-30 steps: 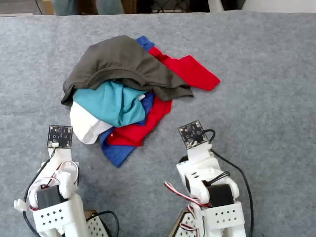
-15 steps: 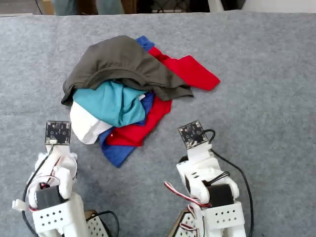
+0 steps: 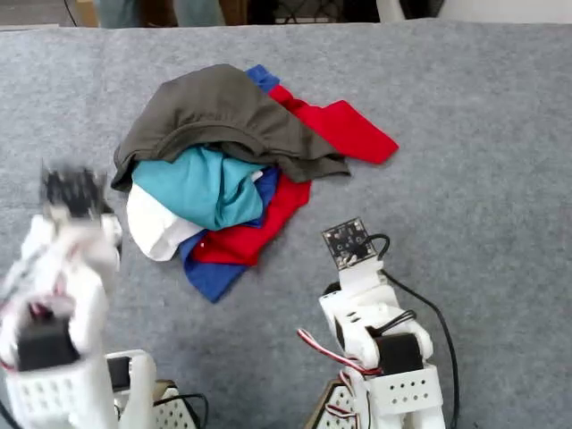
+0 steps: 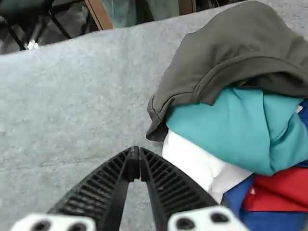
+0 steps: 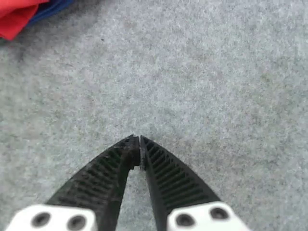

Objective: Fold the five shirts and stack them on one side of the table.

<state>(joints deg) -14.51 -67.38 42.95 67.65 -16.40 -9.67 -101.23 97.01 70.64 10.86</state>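
Left: the left arm, blurred in the high view, has swung up and outward since a second ago; its hand (image 4: 135, 155) is closed on nothing above the bare bench (image 3: 483, 134), near the white shirt (image 3: 152, 225). Centre: the shirts lie unfolded in one heap, the grey shirt (image 3: 214, 112) over the teal shirt (image 3: 201, 183), red shirt (image 3: 349, 127) and blue shirt (image 3: 210, 275). Right: the right arm is unmoved, its hand (image 5: 139, 144) closed and empty over the bench.

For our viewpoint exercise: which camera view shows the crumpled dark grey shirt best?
The high view: the crumpled dark grey shirt fits wholly in frame. The left wrist view crops it; the right wrist view faces bare bench.
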